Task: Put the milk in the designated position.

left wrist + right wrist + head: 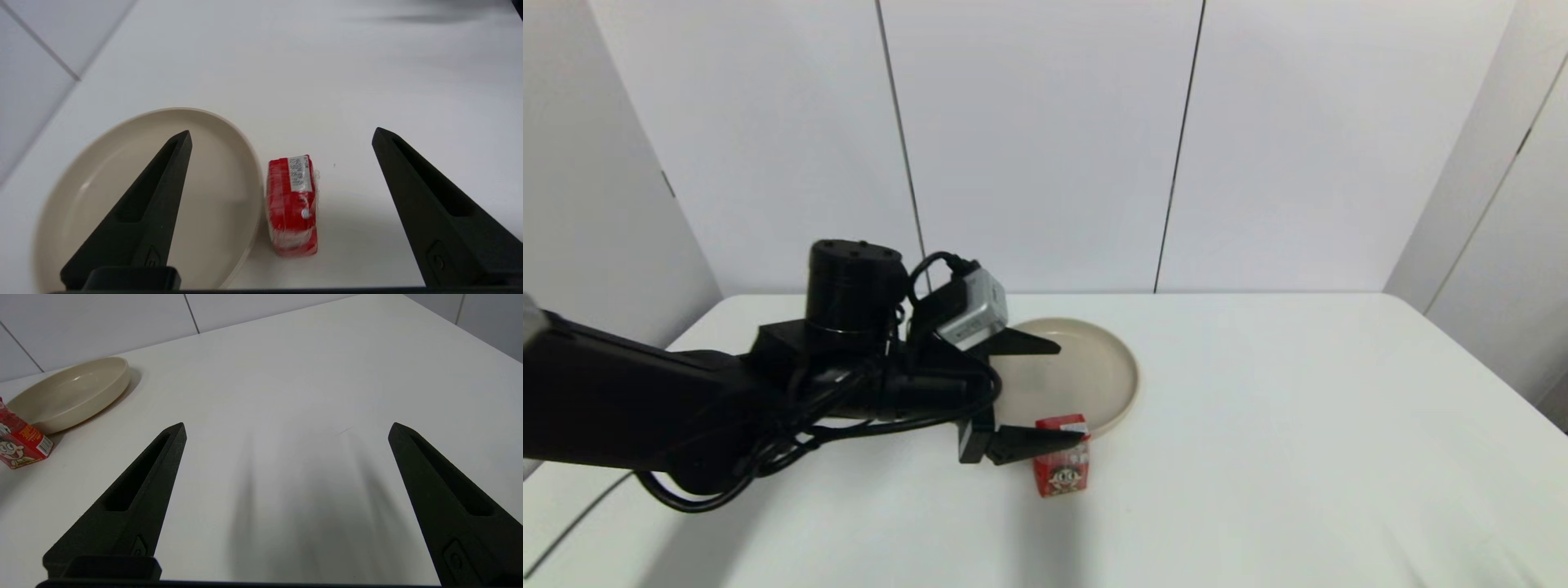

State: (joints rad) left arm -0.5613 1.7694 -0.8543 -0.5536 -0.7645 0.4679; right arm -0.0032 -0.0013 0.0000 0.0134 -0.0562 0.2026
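The milk (1062, 469) is a small red carton with a cartoon face, standing upright on the white table against the near rim of the beige plate (1129, 382). My left gripper (1071, 392) hovers over it, open wide. In the left wrist view the milk (292, 204) sits between and below the two fingers, one of which hangs over the plate (220, 163) and the other over bare table. My right gripper (288, 424) is open with nothing in it, low over the table to the right, with the milk (16, 439) and plate (73, 390) far off to its side.
White wall panels close off the table's far edge just behind the plate. The left arm and its cables (768, 400) stretch across the table's left part. Bare tabletop (1298, 425) lies to the right of the plate.
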